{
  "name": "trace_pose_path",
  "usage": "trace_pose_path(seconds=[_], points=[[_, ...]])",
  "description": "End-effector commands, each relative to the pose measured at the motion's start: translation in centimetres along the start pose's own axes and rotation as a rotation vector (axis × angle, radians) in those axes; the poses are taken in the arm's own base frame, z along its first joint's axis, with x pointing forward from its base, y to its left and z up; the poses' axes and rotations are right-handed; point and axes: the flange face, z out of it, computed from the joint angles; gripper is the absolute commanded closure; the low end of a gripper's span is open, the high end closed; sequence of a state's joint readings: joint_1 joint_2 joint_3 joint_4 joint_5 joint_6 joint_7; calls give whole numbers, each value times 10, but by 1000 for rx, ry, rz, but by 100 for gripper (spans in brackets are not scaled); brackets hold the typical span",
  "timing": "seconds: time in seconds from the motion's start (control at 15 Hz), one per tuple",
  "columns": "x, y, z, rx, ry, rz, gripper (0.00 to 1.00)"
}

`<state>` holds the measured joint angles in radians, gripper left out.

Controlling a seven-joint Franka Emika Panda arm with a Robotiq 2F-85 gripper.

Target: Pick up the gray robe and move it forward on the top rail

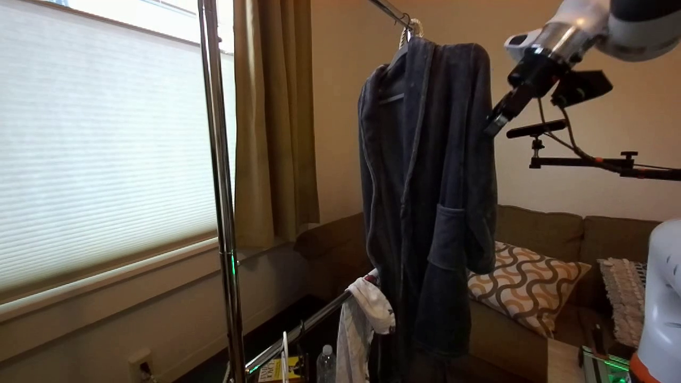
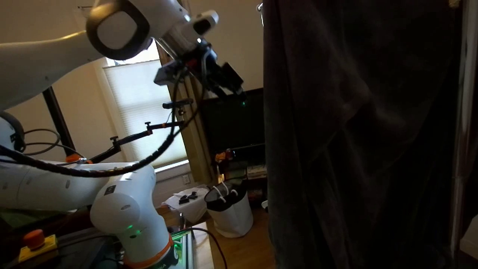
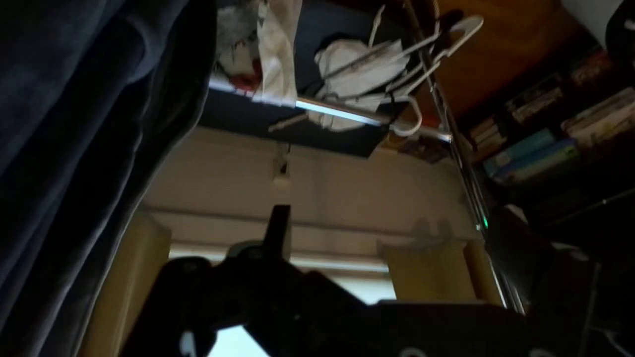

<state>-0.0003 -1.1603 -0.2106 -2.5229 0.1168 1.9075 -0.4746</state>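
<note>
The gray robe (image 1: pixel 433 159) hangs long and dark on a hanger from the top rail (image 1: pixel 392 10). It fills the right half of an exterior view (image 2: pixel 347 149), and its folds line the left side of the wrist view (image 3: pixel 74 129). My gripper (image 1: pixel 496 122) is beside the robe's upper sleeve, tilted downward. In an exterior view the gripper (image 2: pixel 232 94) shows a gap to the robe's edge. In the wrist view the fingers (image 3: pixel 397 233) stand wide apart with no cloth between them. The top rail is out of the wrist view.
A vertical chrome pole (image 1: pixel 221 186) stands at the rack's near end. A white cloth (image 1: pixel 362 319) hangs on the lower bar (image 1: pixel 319 315). White hangers (image 3: pixel 412 64) hang there too. A black camera arm (image 1: pixel 585 162) reaches in behind the gripper. A sofa (image 1: pixel 537 223) stands behind.
</note>
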Motion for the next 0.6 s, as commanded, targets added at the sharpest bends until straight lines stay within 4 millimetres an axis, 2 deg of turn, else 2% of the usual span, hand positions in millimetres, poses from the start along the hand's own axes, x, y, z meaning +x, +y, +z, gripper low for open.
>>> trace_pose_path(seconds=[0.0,0.07,0.13,0.2,0.27,0.53], points=[[11,0,-82,-37,211,12,0],[6,-3,-58,-41,132,-5,0],[6,-4,-73,-52,163,-8,0],[6,-4,-74,-52,164,-9,0],[11,-3,-66,-25,194,12,0],[40,-18,-117,-134,468,23,0]])
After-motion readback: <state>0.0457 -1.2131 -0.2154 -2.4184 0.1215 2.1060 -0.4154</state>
